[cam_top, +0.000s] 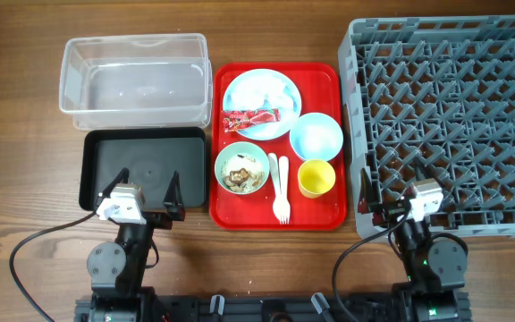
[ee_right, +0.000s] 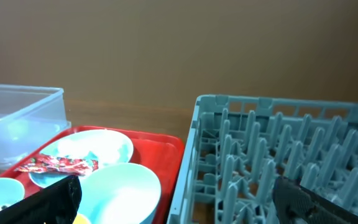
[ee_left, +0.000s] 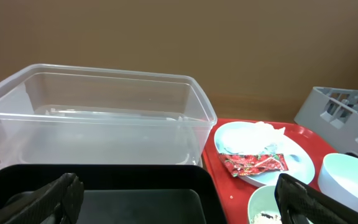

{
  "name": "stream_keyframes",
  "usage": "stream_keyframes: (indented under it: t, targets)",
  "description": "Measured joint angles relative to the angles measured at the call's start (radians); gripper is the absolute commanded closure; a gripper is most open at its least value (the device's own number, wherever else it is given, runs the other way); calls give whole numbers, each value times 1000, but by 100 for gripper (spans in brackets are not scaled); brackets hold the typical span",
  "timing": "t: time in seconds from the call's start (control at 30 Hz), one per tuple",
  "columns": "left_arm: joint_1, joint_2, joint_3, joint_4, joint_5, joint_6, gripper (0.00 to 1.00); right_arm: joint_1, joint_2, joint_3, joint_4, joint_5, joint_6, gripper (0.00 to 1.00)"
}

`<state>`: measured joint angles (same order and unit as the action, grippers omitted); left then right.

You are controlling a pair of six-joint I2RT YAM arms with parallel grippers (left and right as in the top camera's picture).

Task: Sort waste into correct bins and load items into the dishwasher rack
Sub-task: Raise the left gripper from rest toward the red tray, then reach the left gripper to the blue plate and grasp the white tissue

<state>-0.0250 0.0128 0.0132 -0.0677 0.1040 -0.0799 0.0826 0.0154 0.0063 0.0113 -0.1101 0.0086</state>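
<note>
Overhead: your left gripper (cam_top: 147, 190) hangs over the near edge of the black tray (cam_top: 105, 156), jaws spread, empty. Your right gripper (cam_top: 389, 190) sits at the near left corner of the dishwasher rack (cam_top: 454, 107).

The red serving tray (cam_top: 240, 210) carries the blue plate (cam_top: 259, 85) with wrapper (cam_top: 250, 119) and tissue (cam_top: 273, 91), the blue bowl (cam_top: 316, 136), the green bowl (cam_top: 241, 161) with scraps (cam_top: 238, 177), yellow cup (cam_top: 316, 177), fork (cam_top: 282, 197) and spoon (cam_top: 273, 168).

Left wrist: the clear tub (ee_left: 98, 118) stands empty just behind the black tray.

Right wrist: fingers wide apart, nothing between them.
</note>
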Motion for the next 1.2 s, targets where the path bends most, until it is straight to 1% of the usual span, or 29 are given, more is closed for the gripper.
stream_keyframes:
  t: [0.1, 0.2, 0.33, 0.4, 0.53, 0.57, 0.6, 0.67, 0.77, 0.83, 0.93, 1.03, 1.13, 1.2]
  targets:
    - [0, 8, 8, -23, 0, -15, 0, 0, 1, 13, -70, 26, 48, 1]
    - [0, 61, 51, -91, 2, -35, 0, 0, 30, 71, -148, 44, 67, 0]
    - [0, 228, 207, -216, 3, -50, 0, 0, 142, 238, -259, 59, 79, 0]
    - [0, 333, 303, -275, 3, -54, 0, 0, 213, 316, -307, 62, 81, 0]
    - [0, 616, 545, -463, 2, -59, 0, 1, 415, 513, -477, 63, 85, 0]
    - [0, 649, 576, -494, 3, -60, 0, 1, 478, 570, -540, 63, 86, 0]
    - [0, 760, 674, -573, 3, -60, 0, 1, 527, 618, -586, 63, 92, 0]
    - [0, 882, 800, -717, 3, -61, 0, 1, 616, 708, -698, 62, 101, 0]
    - [0, 1081, 1010, -871, 3, -60, 0, 1, 764, 858, -837, 63, 104, 0]
    - [0, 1116, 1035, -898, 5, -60, 0, 1, 800, 889, -874, 62, 105, 0]
    - [0, 1147, 1039, -854, 43, -61, 0, 1, 835, 903, -891, 57, 108, 0]
    - [-8, 1152, 1043, -708, 88, -64, 0, 1, 838, 903, -887, 50, 108, 0]
    - [-58, 1194, 1072, -601, 106, -82, 0, 1, 838, 903, -882, 50, 108, 0]
    - [-110, 1261, 1116, -534, 110, -85, 0, 1, 838, 903, -882, 48, 108, 0]
